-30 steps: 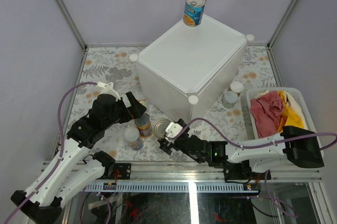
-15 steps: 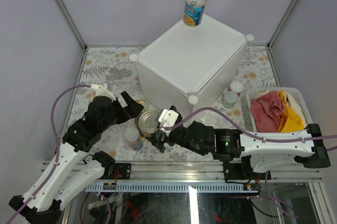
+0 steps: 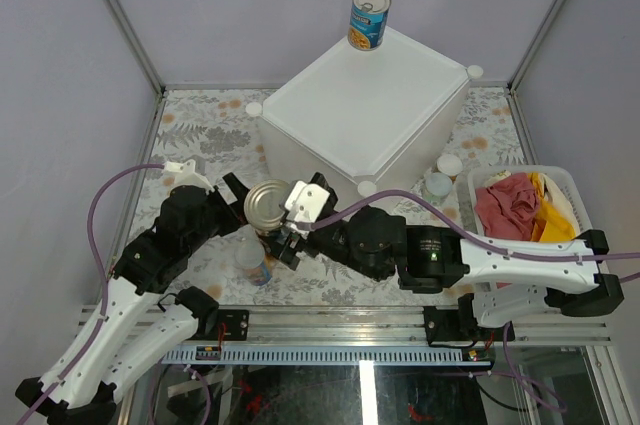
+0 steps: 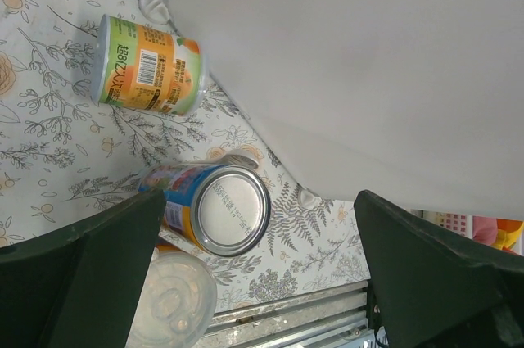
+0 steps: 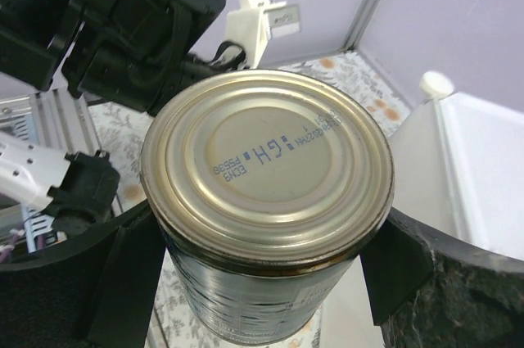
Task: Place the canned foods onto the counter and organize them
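My right gripper point(image 3: 272, 213) point(image 5: 266, 282) is shut on a can with a plain silver top point(image 3: 266, 202) point(image 5: 266, 168), held upright off the table in front of the counter point(image 3: 360, 115). One blue-label can point(image 3: 368, 18) stands on the counter's far corner. My left gripper point(image 3: 240, 203) point(image 4: 262, 282) is open above a blue-label can point(image 4: 219, 209) and a white-lidded tin point(image 3: 252, 257) point(image 4: 170, 303) on the table. An orange-label tin point(image 4: 150, 65) lies on its side by the counter's wall point(image 4: 368, 78). Two small tins point(image 3: 441, 177) stand at the counter's right.
A white slatted basket point(image 3: 572, 185) of coloured cloths sits at the right. The two arms are close together in front of the counter. A metal rail point(image 3: 360, 330) runs along the near edge, and frame posts stand at the back corners.
The right gripper has raised its can from low on the table, up and to the left, keeping it upright. The left arm has drawn back slightly to the left.
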You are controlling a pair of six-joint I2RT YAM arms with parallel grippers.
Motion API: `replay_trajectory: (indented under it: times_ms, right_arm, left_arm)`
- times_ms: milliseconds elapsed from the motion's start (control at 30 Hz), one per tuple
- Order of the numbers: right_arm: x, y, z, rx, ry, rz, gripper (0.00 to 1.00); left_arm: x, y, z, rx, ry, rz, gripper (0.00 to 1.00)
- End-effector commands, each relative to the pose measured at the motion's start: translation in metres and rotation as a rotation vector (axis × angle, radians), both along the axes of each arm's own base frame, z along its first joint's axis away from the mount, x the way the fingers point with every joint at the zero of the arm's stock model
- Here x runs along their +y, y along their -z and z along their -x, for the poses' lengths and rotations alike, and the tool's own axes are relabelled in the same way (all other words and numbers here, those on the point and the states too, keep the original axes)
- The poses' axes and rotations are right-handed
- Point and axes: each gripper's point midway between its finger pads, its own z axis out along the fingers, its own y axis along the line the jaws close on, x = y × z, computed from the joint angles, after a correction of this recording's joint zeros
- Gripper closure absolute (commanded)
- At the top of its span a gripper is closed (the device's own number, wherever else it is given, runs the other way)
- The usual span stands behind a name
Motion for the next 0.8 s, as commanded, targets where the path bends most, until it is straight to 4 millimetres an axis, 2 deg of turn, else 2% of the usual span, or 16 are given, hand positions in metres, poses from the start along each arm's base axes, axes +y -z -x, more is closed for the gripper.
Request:
replay_trajectory:
  times_ms: [0, 233, 267, 333, 533, 767]
  right_arm:
    - [-0.028, -0.121, -0.026, -0.097, 0.121, -0.300, 0.96]
    - [-0.046, -0.144, -0.095, -0.118, 0.251, -0.323, 0.96]
    - [-0.046, -0.143, -0.105, -0.122, 0.267, -0.313, 0.96]
    - [-0.055, -0.155, -0.123, -0.136, 0.301, -0.327, 0.96]
    - [-0.088, -0.172, -0.177, -0.167, 0.424, -0.348, 0.96]
    - [-0.134, -0.173, -0.240, -0.172, 0.577, -0.354, 0.97]
  left_arm:
    - [0.002, -0.008, -0.004, -0.036, -0.003, -0.012, 0.00]
    - [-0.002, -0.015, -0.007, -0.060, 0.028, -0.024, 0.00]
    - [-0.003, -0.015, -0.007, -0.062, 0.033, -0.024, 0.00]
    - [-0.004, -0.016, -0.008, -0.066, 0.042, -0.028, 0.00]
    - [-0.002, -0.020, -0.007, -0.083, 0.050, -0.036, 0.00]
    - [-0.003, -0.019, -0.005, -0.084, 0.059, -0.039, 0.00]
